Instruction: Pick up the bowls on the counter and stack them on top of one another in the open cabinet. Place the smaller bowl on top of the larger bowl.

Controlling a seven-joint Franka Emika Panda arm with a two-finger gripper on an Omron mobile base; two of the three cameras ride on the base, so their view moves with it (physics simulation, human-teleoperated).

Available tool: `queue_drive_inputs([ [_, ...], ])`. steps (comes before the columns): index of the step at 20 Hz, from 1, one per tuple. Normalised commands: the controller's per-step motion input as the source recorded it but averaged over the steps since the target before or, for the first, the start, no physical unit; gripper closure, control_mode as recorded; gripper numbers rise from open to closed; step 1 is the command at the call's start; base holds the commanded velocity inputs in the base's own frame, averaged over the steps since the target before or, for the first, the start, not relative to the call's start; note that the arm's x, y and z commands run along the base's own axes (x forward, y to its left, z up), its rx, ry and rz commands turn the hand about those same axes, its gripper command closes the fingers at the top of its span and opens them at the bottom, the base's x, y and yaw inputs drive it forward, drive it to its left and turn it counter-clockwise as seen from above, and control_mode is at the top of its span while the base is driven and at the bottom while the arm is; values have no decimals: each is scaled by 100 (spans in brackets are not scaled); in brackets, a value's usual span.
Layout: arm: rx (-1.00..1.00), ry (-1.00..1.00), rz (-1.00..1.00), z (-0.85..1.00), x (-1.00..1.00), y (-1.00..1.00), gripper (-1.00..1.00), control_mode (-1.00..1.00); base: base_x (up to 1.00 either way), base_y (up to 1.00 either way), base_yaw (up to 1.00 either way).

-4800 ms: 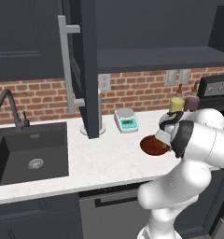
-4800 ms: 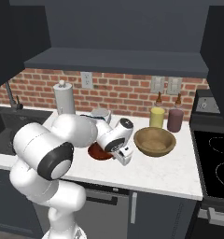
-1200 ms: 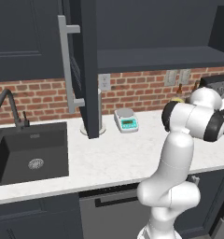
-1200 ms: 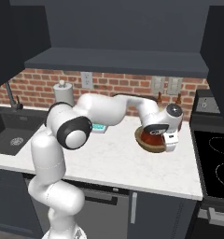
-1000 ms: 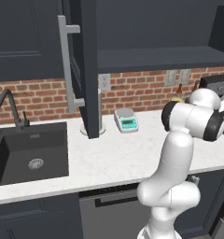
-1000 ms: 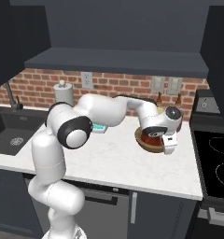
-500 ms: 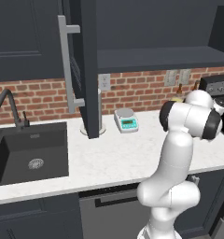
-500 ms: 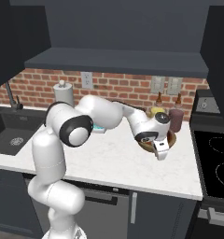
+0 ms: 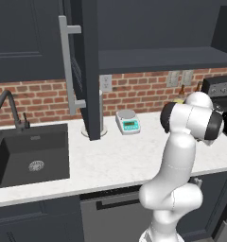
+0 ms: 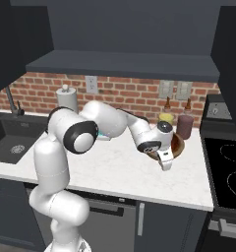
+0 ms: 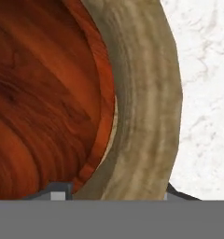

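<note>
While hidden from the left, hand (image 10: 165, 158) astride bowl (image 11: 137, 102) rim, grip unclear.

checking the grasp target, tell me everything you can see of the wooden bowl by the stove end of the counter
The bowl is round and shallow, with a thick tan wood-like rim and outer wall and a smaller, glossy red-brown grained bowl nested inside. In the hand view it sits very close, on the white marbled counter, with the rim running between the two dark fingertips at the bottom edge. In the right base view the bowl shows past the wrist, near a yellow jar and a maroon jar. Whether the gripper has closed is unclear.
</note>
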Motion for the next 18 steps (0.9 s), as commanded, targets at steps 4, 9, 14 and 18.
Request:
queue_drive_inputs([
  [4, 0, -4, 0, 19, -4, 0, 100, -100, 0, 0, 0],
  [9, 0, -19, 0, 78, -36, 14, 100, -100, 0, 0, 0],
  [14, 0, -27, 0, 100, -94, 27, 100, -100, 0, 0, 0],
  [18, -1, -20, 3, 100, -100, 34, 100, -100, 0, 0, 0],
])
